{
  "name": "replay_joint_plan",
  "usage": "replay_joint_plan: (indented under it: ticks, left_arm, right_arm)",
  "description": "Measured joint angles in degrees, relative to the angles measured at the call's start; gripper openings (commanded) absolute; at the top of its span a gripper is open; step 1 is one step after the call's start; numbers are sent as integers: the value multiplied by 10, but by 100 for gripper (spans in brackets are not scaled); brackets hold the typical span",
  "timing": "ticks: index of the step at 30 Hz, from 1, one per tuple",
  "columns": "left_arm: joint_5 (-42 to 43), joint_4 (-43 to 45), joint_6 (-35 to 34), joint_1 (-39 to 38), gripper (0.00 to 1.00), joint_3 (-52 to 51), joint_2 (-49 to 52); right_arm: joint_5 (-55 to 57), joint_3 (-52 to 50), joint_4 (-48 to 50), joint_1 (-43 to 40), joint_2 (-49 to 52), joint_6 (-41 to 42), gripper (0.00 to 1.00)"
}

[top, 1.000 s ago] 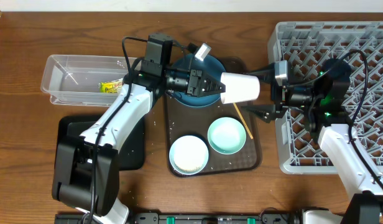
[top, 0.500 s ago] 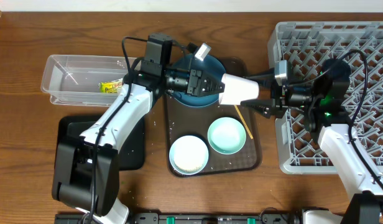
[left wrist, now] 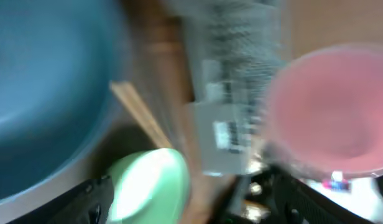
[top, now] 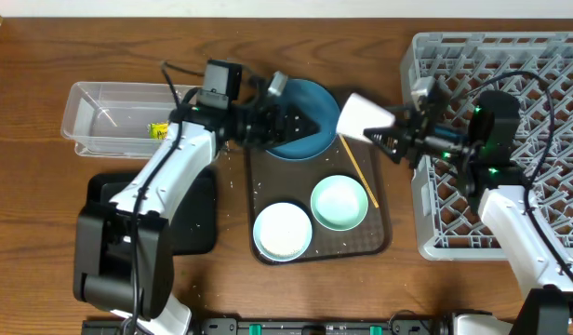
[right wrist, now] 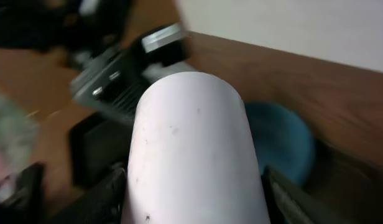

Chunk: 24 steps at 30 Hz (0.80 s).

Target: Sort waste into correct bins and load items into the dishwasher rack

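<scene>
Rack (top: 510, 65): far right; where the cup should go.
Dish (top: 314, 96): left of cup, beneath left gripper.
Left gripper (top: 314, 124): spread, empty, apart from cup.
Right gripper (top: 391, 130): pinching cup across its sides.
Cup (top: 364, 115): aloft, lying sideways, between dish and rack.
Advice: carry right, turn mouth down, seat between pegs, then let go.

Just a plain wooden table (top: 296, 298) under everything. A brown serving tray (top: 268, 181) sits about mid-table, and a pale wall strip (top: 268, 7) runs along the table's far edge.
</scene>
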Motion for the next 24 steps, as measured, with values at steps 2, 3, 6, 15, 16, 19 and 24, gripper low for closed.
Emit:
replay_joint_plan:
  ticks: [2,3,6,15,16,19,24]
  left_arm:
    - [-60,-56,17,11,87,0,-4]
    - [-93,-82,25,17,88,-1,-9]
    - [-180,-135,44,30,90,-2,-37]
    - [-404,-182,67,41,93,-1,-192]
    - [-416,-182,68,41,93,-1,-200]
    - [-440,-183,68,41,93,-1,-208]
    - [-457,-188,68,41,93,-1,-205]
  right_arm:
    - [55,0,-18,-9,-2,10,22]
    - [84,0,-30,-11,-5,14,21]
    - [190,6,-86,-18,-25,24,17]
    - [461,148,-336,-63,-79,35,2]
    - [484,166,-360,-72,-79,36,2]
    - [528,205,-418,-105,-79,36,1]
    - [572,252,-453,-188,-65,38,1]
